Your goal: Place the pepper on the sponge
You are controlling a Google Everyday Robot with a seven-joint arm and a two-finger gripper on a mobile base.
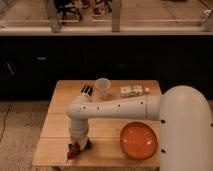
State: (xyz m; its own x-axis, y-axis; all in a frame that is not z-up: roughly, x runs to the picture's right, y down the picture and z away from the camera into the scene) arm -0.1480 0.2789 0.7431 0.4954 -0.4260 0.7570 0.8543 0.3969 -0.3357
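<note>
Down at the near left corner of the table (55, 142), the gripper (77, 146) hangs low over the pepper (73, 151). The pepper lies at the left edge of the sponge (87, 145). Whether the gripper holds it cannot be told. An orange plate (139, 141) sits to the right, and a cup (102, 87) stands on the far side.

Pepper (73, 151): small, elongated, orange-red. Sits at about 7 o'clock on the tabletop (52, 147), close to the front edge. Long axis tilted, roughly 1 to 7 o'clock.

Sponge (86, 145): flat dark blue pad, partly showing, at the upper left and upper right of the pepper and touching or overlapping it; cannot tell which.

Gripper (77, 146): down over both, hiding most of the sponge.
</note>
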